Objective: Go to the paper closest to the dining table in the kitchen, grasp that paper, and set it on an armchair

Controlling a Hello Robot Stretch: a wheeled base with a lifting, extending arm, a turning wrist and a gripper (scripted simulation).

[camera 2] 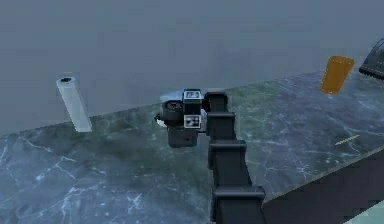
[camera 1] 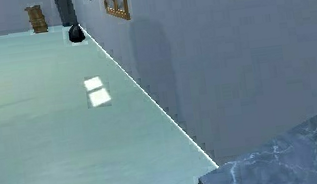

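Paper roll [camera 2: 74,103] stands upright at the surface's [camera 2: 90,170] rear edge by the wall, well apart from the end effector [camera 2: 165,115]. The latter reaches over mid-surface, judged an approach. Its far end is indistinct, so its hold cannot be determined. Orange container [camera 2: 337,74] stands farther along the rear edge.

The counter [camera 2: 80,180] is dark grey-green stone with thin pale veins. On it a roll [camera 2: 73,103] shows plain white and a container [camera 2: 337,74] bright orange, beside the black arm [camera 2: 230,165] with its white, black-marked squares [camera 2: 190,97]. The floor [camera 1: 40,125] is pale mint green, the wall [camera 1: 252,48] flat blue-grey, the picture frame [camera 1: 115,0] and far cabinet [camera 1: 36,18] warm brown.
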